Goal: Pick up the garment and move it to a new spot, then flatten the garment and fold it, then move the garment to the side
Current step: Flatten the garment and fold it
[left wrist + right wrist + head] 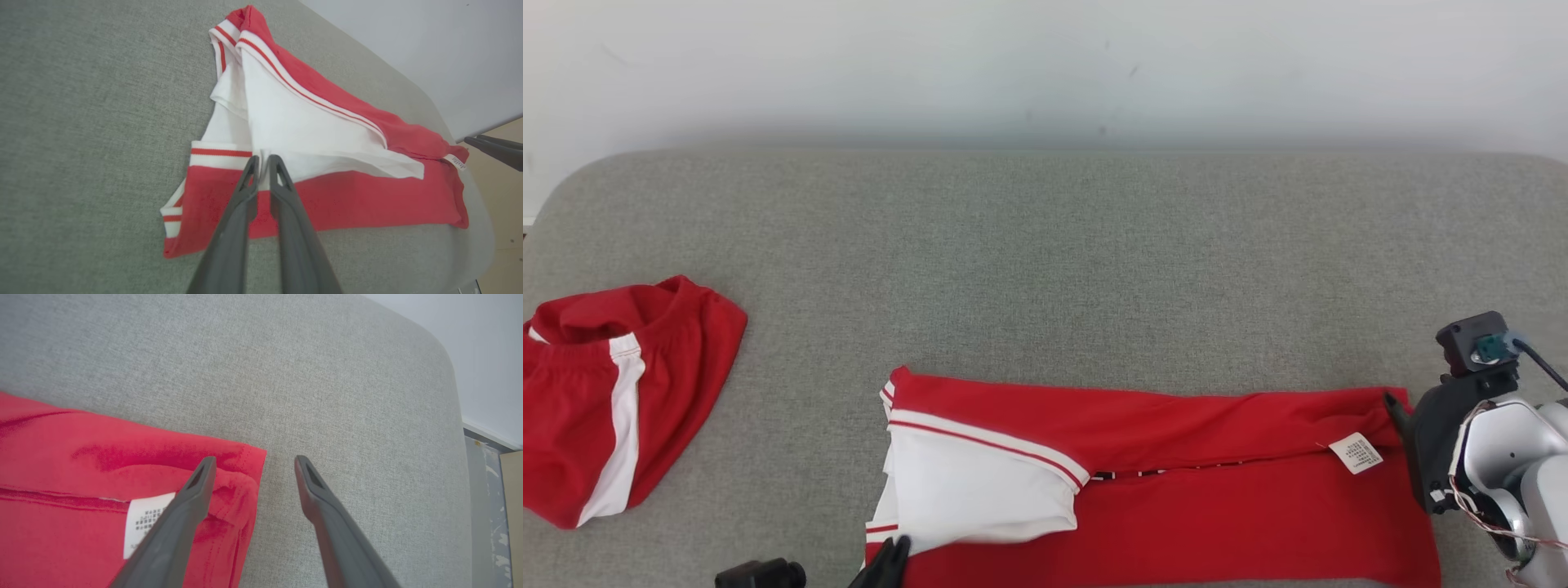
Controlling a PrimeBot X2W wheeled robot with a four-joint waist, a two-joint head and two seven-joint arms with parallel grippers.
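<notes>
Evidently the fold is under way: the red-and-white shirt (1217,506) lies stretched across the near edge of the grey padded surface (1045,261), its body already doubled lengthwise into a long band, with one white sleeve (980,482) laid over the red at the robot's left end. The left gripper (264,161) has its fingers pressed almost together on a small pinch of that sleeve's edge, just beside the red-striped cuff. The right gripper (253,463) hangs with its jaws spread apart at the opposite end, one finger over the hem corner near the care label (1356,452), the other over bare upholstery, gripping nothing. To do this step well, I would judge that the left should carry the sleeve low and evenly so the thin knit does not drag the layer beneath, while the right closes on both layers of the hem corner before any lift. The cloth looks soft and limp, lightly rumpled at the hem. A second red garment (596,408) with a white stripe sits well apart at the far left.
</notes>
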